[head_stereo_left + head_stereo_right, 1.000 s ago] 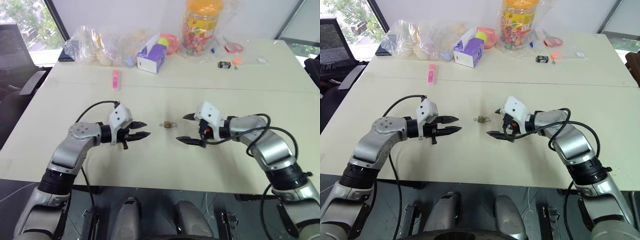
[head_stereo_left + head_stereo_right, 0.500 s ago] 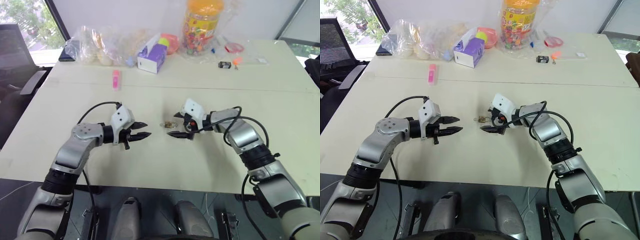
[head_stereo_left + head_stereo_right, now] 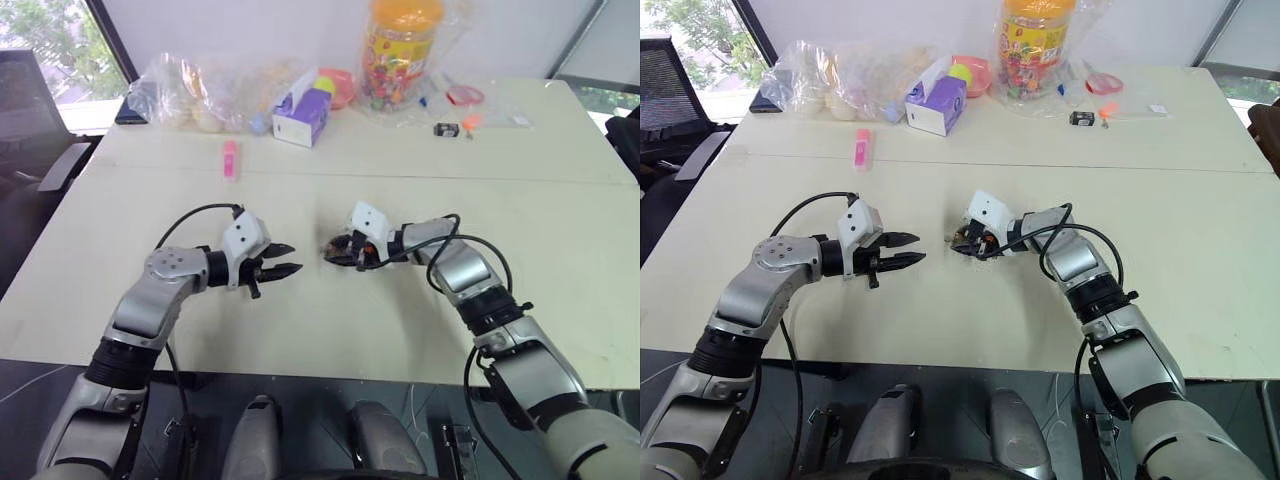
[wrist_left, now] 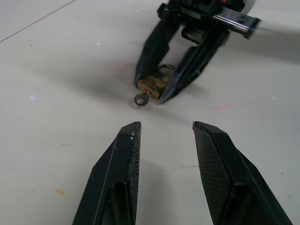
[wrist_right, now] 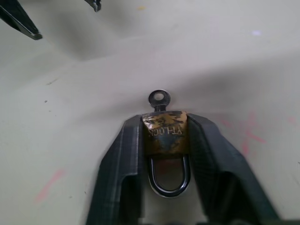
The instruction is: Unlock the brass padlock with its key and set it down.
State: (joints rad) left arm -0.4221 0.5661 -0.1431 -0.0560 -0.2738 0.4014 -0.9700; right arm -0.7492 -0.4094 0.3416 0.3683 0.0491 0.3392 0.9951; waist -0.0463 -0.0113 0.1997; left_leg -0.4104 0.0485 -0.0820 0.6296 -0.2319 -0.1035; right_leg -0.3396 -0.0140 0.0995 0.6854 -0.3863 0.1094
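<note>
Key (image 5: 158,100) first: its round silver head with a small hole sticks out of the bottom of the brass padlock (image 5: 165,132), not gripped by either gripper. To the left, the left gripper (image 3: 286,260) hangs just above the table (image 3: 300,330) with its black fingers parted and nothing between them, pointing toward the padlock from near by. At the middle of the table the padlock lies on the tabletop, and the right gripper (image 5: 164,140) is clamped on its worn body from both sides, the shackle (image 5: 168,176) lying back between the fingers. Stamped letters on the body seem to read "YT-LOCK". At the far edge stand a purple tissue box (image 3: 304,110) and a candy jar (image 3: 400,45), its label too small to read.
</note>
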